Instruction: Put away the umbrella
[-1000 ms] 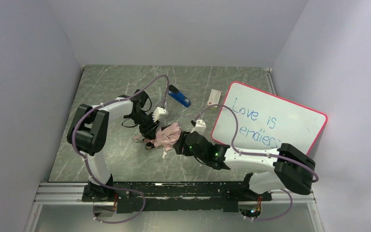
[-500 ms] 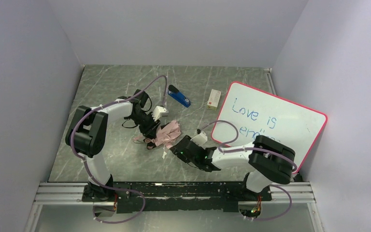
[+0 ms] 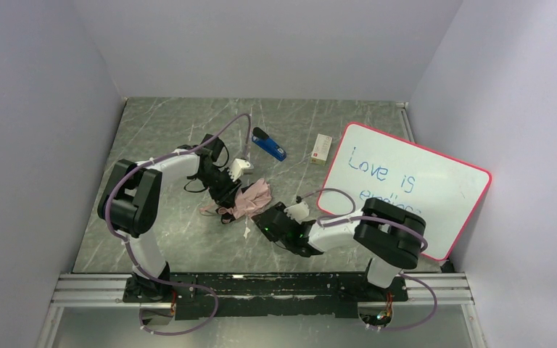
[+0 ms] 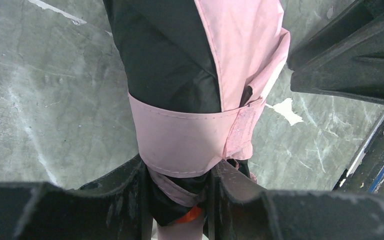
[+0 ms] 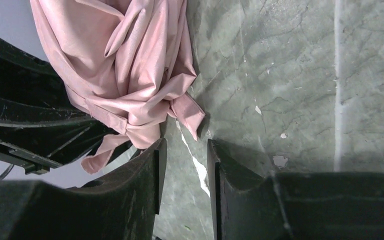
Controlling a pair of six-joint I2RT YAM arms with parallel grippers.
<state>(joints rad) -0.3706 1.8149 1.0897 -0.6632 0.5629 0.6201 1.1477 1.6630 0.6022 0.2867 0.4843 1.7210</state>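
We take this for a robotics lab cell. Plain pale walls (image 3: 261, 43) box in a marbled tabletop (image 3: 167, 130). A metal rail (image 3: 80, 290) at its near edge carries the left arm (image 3: 134, 199) and right arm (image 3: 388, 235).

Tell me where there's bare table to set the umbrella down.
Bare: the far strip between the stapler and back wall, and the near-left patch between the umbrella and front rail. Crowded: the middle, and right, under the whiteboard.

Soft, even light, no glare.
Your overhead view of the tabletop (image 3: 203, 246) is sharp; in both wrist views the near tool fingers (image 4: 105, 200) look dark and soft.
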